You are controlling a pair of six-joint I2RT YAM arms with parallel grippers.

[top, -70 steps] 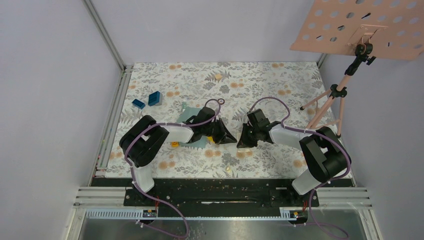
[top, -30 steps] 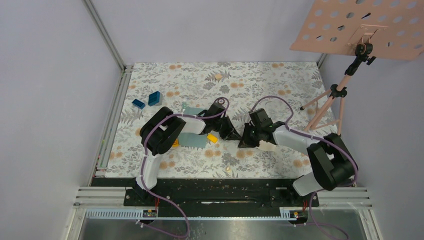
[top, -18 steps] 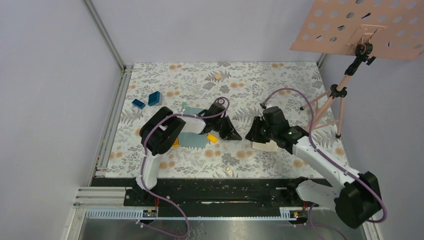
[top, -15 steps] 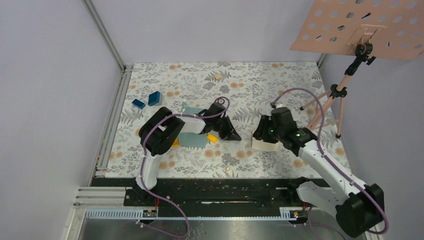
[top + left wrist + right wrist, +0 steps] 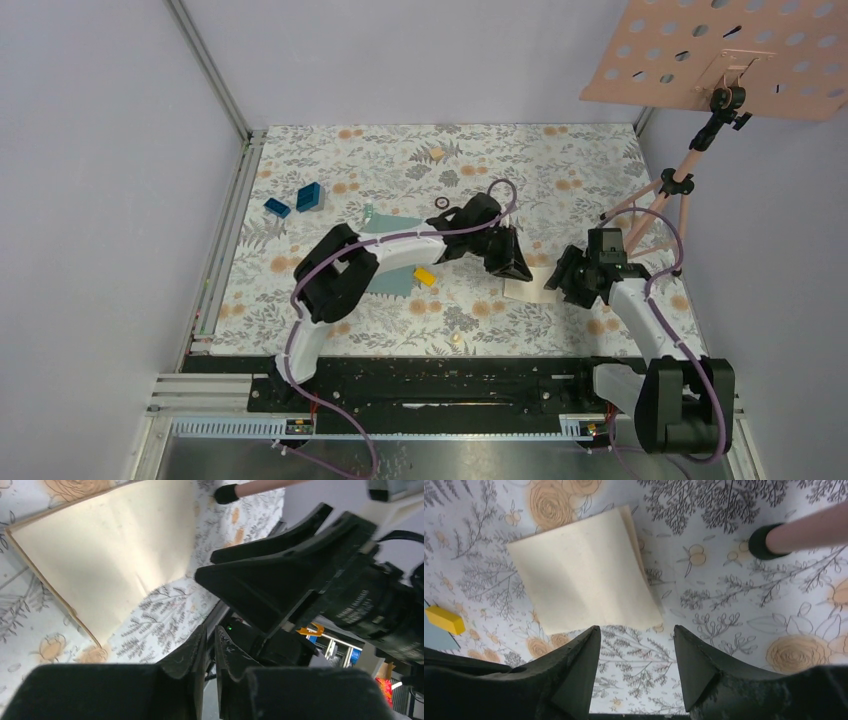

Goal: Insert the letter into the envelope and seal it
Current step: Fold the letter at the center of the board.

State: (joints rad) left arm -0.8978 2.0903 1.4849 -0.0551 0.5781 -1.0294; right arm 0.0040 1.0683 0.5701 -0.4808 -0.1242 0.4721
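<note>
Two grippers, one letter lying free between them

From above, the letter (image 5: 527,288) lies flat on the floral tabletop (image 5: 400,160), right of centre. My left gripper (image 5: 517,270) is at its upper-left edge and my right gripper (image 5: 556,281) at its right edge. Neither holds it, and I cannot tell from here whether my left fingertips touch the paper. The envelope (image 5: 384,224) lies well to the left, mostly hidden beneath my left arm, with teal paper showing on both sides of the arm. A small yellow block (image 5: 424,277) sits just beside its lower right part. Two blue blocks (image 5: 308,196) rest further left. A pink tripod (image 5: 650,205) carrying a perforated board (image 5: 730,50) stands at the right.

Through my left wrist camera, my fingers are almost together, with only a thin slit between them and nothing in it. The letter lies beyond them, cream with a darker tan edge. My right gripper's black fingers stand spread apart just past its far corner.

Through my right wrist camera, my jaws stand wide apart and empty. The letter lies on the floral tabletop just ahead of the fingertips, outside the gap, and a second layer of paper shows along its right edge. The yellow block shows at the left edge. The tripod's black-capped foot rests on the tabletop at upper right.
</note>
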